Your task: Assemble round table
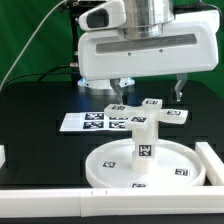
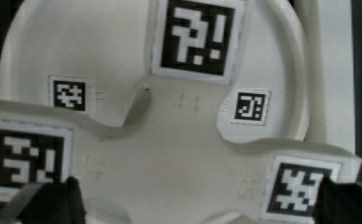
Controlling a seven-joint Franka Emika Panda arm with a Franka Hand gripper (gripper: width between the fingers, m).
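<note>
Upright post (image 1: 142, 142) on disc (image 1: 110, 165)

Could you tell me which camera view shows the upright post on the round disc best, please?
The exterior view: it shows the whole post standing upright at the centre of the disc, below the open fingers. The wrist view is too close: only tagged white surfaces fill it, and I cannot pick the post out.

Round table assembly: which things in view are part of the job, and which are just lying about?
Job:
- disc
- post standing upright on the disc's centre
- cross-shaped white part on top of it
- gripper, open, empty

Just there:
- marker board
- border bars
</note>
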